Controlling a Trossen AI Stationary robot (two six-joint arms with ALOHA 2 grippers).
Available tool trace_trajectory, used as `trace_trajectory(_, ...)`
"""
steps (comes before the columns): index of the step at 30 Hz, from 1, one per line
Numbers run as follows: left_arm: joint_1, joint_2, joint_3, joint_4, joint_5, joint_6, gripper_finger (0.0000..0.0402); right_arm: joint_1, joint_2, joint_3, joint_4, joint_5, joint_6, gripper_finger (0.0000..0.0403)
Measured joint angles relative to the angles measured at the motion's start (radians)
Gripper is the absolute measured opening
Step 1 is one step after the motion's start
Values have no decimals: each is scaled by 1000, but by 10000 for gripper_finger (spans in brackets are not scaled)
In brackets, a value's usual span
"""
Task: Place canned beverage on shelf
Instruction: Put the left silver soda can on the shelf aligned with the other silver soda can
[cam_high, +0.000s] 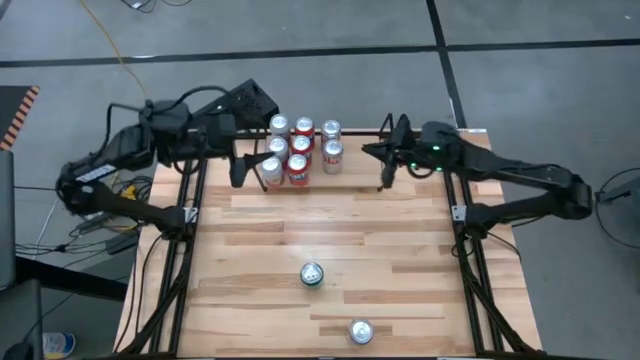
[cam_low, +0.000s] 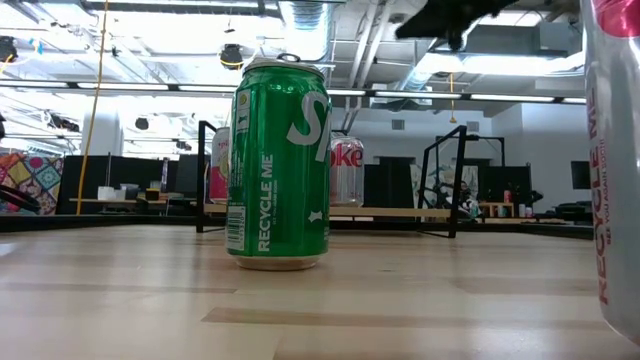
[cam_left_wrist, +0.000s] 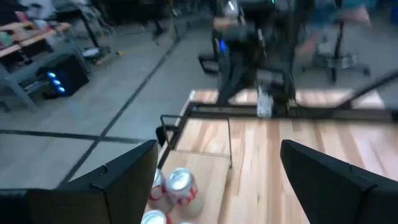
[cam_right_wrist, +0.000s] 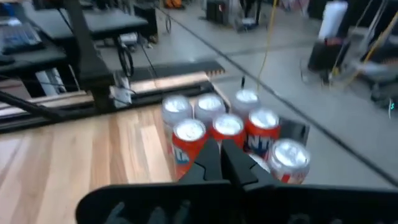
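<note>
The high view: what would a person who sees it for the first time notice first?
A tight cluster of cans stands on the shelf at the table's far edge, between the two arms. The left gripper hovers beside it, fingers open and empty; the right gripper waits shut on the other side. A green can and a second can stand alone nearer the front.

closed right gripper (cam_right_wrist: 222, 155) before clustered cans (cam_right_wrist: 227, 127)

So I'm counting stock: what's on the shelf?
The shelf holds eight upright cans, red and silver, packed toward its left end. The labels mostly can't be read from above.
</note>
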Motion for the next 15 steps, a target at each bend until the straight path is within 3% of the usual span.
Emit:
trace_trajectory(7,7,-167,-295,273,-24,-130,324,-21,184,-1,47,0,20,0)
trace_trajectory(15,7,-214,-347,296,-22,-199,324,-107,329,-2,74,0,35,0)
